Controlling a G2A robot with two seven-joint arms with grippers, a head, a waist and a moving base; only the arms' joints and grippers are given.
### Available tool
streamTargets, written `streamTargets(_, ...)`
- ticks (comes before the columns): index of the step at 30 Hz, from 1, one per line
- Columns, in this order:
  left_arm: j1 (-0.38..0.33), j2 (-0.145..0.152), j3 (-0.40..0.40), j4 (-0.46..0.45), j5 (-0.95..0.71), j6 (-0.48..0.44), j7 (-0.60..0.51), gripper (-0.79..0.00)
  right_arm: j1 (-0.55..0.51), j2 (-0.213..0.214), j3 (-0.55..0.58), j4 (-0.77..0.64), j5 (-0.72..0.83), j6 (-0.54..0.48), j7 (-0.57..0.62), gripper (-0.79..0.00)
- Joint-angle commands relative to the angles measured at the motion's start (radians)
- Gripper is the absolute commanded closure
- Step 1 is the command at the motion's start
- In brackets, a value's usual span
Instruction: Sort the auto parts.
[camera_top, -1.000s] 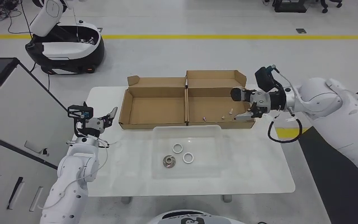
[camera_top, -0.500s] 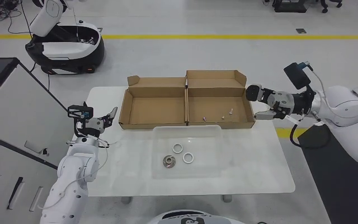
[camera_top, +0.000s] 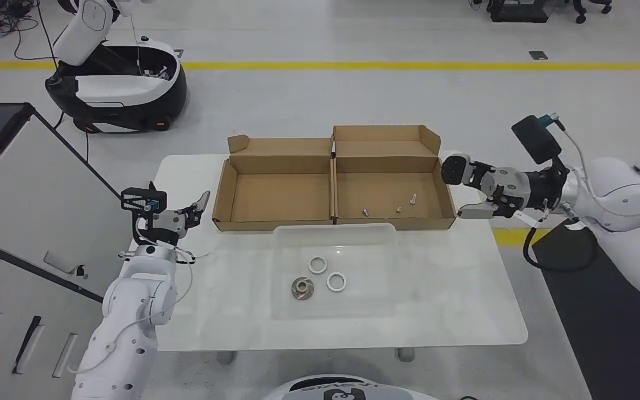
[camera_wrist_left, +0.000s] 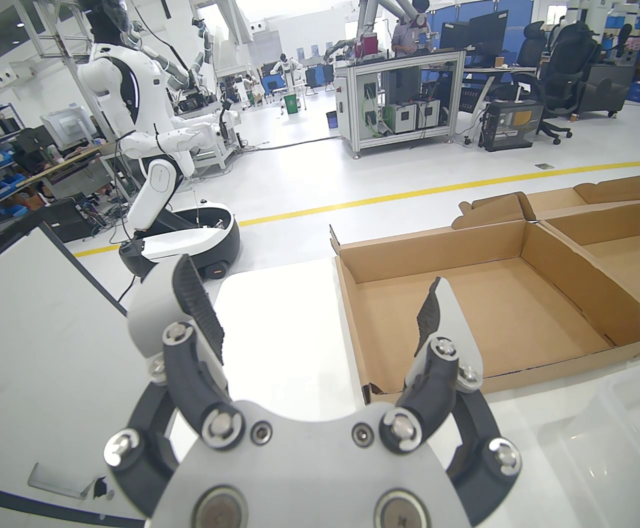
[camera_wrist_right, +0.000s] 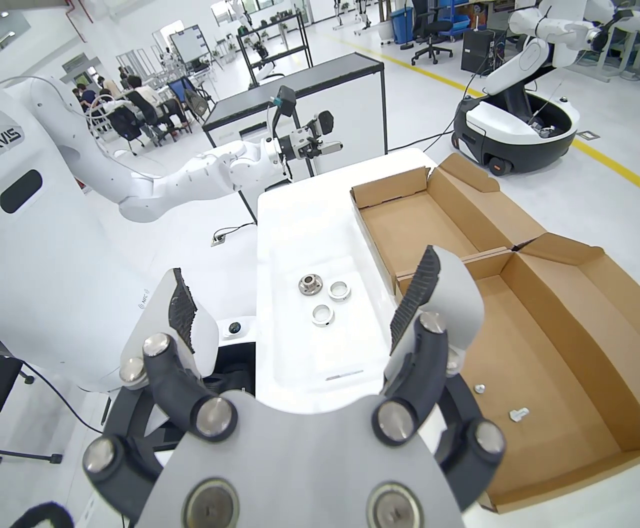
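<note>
Just beyond the fingertips of the right claw (camera_top: 455, 190) stands the outer end wall of the right cardboard box (camera_top: 385, 185). On that box's floor we count three small parts: one fastener (camera_top: 411, 197) nearest the claw, another fastener (camera_top: 399, 209) just past it, and a third fastener (camera_top: 366, 211) farthest off. The right claw is spread wide with nothing between its fingers, and it hangs above the desk (camera_top: 450, 290) beside that wall.

On the far side of the right box from this claw lies the left cardboard box (camera_top: 270, 195), touching it side by side, so we count two boxes.

Off to the side of the right claw, toward the robot, one clear tray (camera_top: 283, 250) rests on the desk just beside the boxes' near walls. It holds three parts: one white ring (camera_top: 317, 265), a second white ring (camera_top: 337, 283) and one metal hub (camera_top: 302, 289), all close together.

The left claw (camera_top: 193, 208) is also spread wide and holds nothing. It hangs over the desk's end, and the left cardboard box is the nearest thing ahead of its fingertips, near but apart.
</note>
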Motion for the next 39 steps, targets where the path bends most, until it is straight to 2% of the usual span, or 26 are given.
streamTargets(1,0.000,0.000,0.000,0.000,0.000,0.000,0.000,-0.785,0.000,0.000,0.000,0.000,0.000,0.000,0.000,-0.785)
streamTargets(6,-0.014,0.004,-0.004,-0.020,0.051,-0.031,-0.039,-0.785,0.000,0.000,0.000,0.000,0.000,0.000,0.000,-0.785)
streamTargets(9,-0.038,0.015,-0.012,-0.073,0.124,-0.153,-0.146,-0.785,0.000,0.000,0.000,0.000,0.000,0.000,0.000,-0.785)
streamTargets(14,-0.107,0.025,0.002,-0.148,0.116,-0.333,-0.361,-0.785,0.000,0.000,0.000,0.000,0.000,0.000,0.000,-0.785)
streamTargets(21,-0.251,0.031,0.105,-0.213,0.073,-0.529,-0.652,-0.785,0.000,0.000,0.000,0.000,0.000,0.000,0.000,-0.785)
streamTargets(27,-0.364,0.027,0.219,-0.229,0.013,-0.602,-0.862,-0.785,0.000,0.000,0.000,0.000,0.000,0.000,0.000,-0.785)
streamTargets(31,-0.450,0.020,0.313,-0.196,-0.066,-0.637,-0.963,-0.785,0.000,0.000,0.000,0.000,0.000,0.000,0.000,-0.785)
streamTargets(33,-0.498,0.017,0.364,-0.171,-0.129,-0.686,-1.036,-0.785,0.000,0.000,0.000,0.000,0.000,0.000,0.000,-0.785)
streamTargets(37,-0.584,0.010,0.427,-0.128,-0.257,-0.715,-1.102,-0.785,0.000,0.000,0.000,0.000,0.000,0.000,0.000,-0.785)
streamTargets(39,-0.625,0.013,0.492,-0.099,-0.282,-0.723,-1.097,-0.785,0.000,0.000,0.000,0.000,0.000,0.000,0.000,-0.785)
